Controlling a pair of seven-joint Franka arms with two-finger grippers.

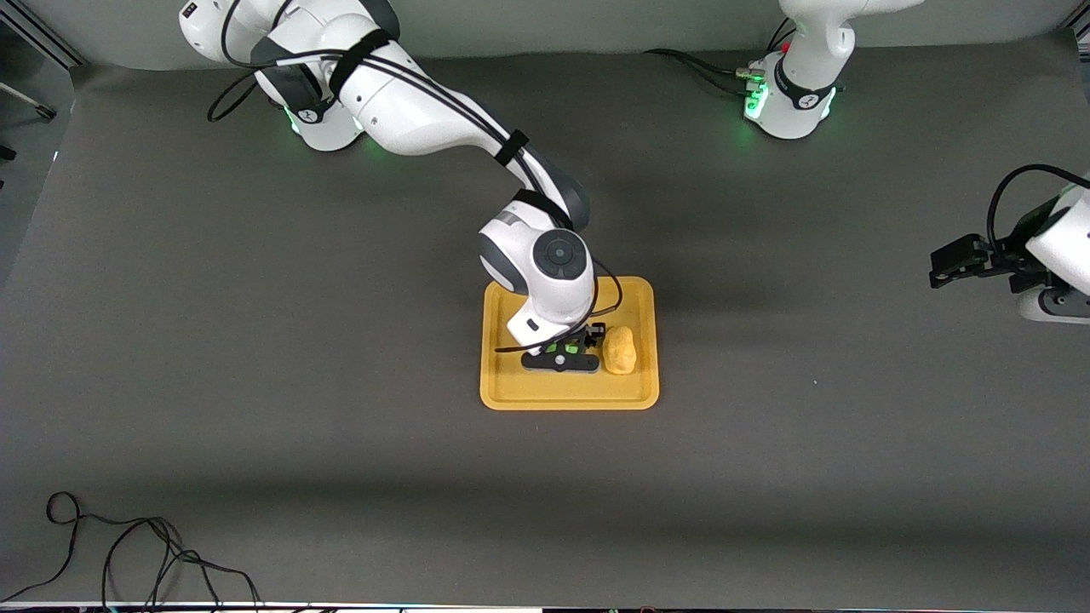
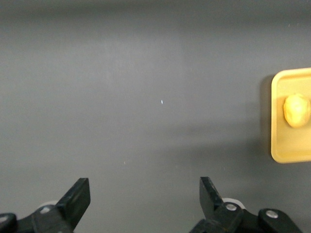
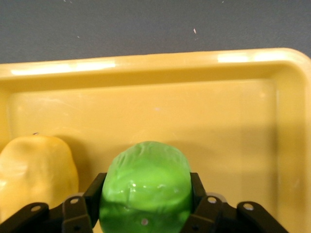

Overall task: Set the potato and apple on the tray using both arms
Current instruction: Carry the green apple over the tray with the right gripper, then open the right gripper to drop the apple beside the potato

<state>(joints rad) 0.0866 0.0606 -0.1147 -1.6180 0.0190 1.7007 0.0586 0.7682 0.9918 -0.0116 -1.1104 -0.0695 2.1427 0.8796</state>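
The yellow-orange tray [image 1: 511,387] lies at the table's middle. The yellow-tan potato [image 1: 620,350] rests on it, toward the left arm's end. My right gripper [image 1: 568,351] is low over the tray beside the potato, shut on the green apple [image 3: 146,187], which fills the space between its fingers. The potato [image 3: 36,172] sits just beside the apple over the tray floor [image 3: 194,116]. My left gripper [image 1: 954,264] waits open and empty over bare table at the left arm's end. Its wrist view shows the tray [image 2: 279,145] and potato [image 2: 297,110] at a distance.
Dark grey mat covers the table. A loose black cable [image 1: 128,553] lies at the near corner toward the right arm's end. The arm bases [image 1: 788,102] stand along the table's back edge.
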